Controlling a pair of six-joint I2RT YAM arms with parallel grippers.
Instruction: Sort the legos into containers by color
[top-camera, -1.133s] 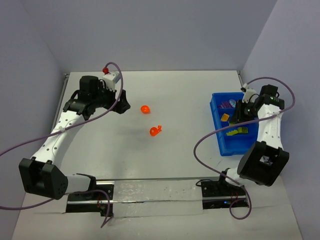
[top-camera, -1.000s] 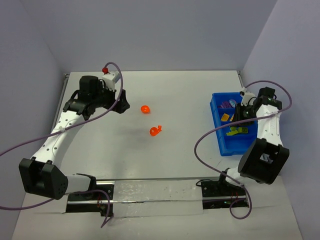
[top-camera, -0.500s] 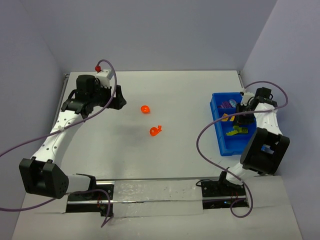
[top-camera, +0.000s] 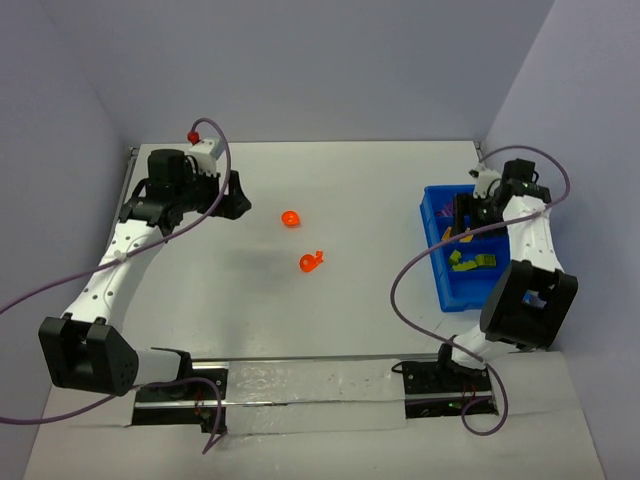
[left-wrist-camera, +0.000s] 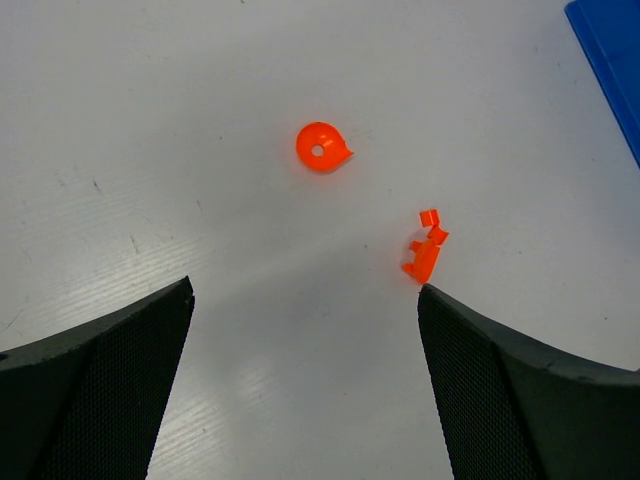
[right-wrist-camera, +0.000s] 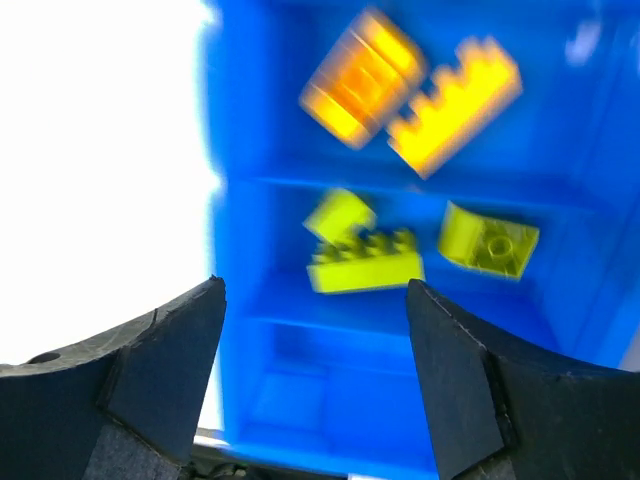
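Observation:
Two orange legos lie on the white table: a rounded one (top-camera: 290, 218) (left-wrist-camera: 322, 147) and a jagged one (top-camera: 312, 262) (left-wrist-camera: 427, 252). My left gripper (top-camera: 238, 200) (left-wrist-camera: 305, 300) hovers to their left, open and empty. The containers are compartments of a blue tray (top-camera: 436, 270) (right-wrist-camera: 225, 250) at the right. One compartment holds yellow bricks (right-wrist-camera: 455, 100) (top-camera: 450, 235). The compartment beside it holds lime-green bricks (right-wrist-camera: 365, 262) (top-camera: 485, 260). My right gripper (top-camera: 468, 218) (right-wrist-camera: 315, 290) hangs over the tray, open, with nothing between its fingers.
The tray's corner (left-wrist-camera: 610, 60) shows at the top right of the left wrist view. Grey walls close in the table on three sides. Purple cables loop from both arms over the table.
My right gripper has moved toward the tray's far end and its jaws have spread open. The left gripper has drawn back a little to the left. The orange pieces have not moved.

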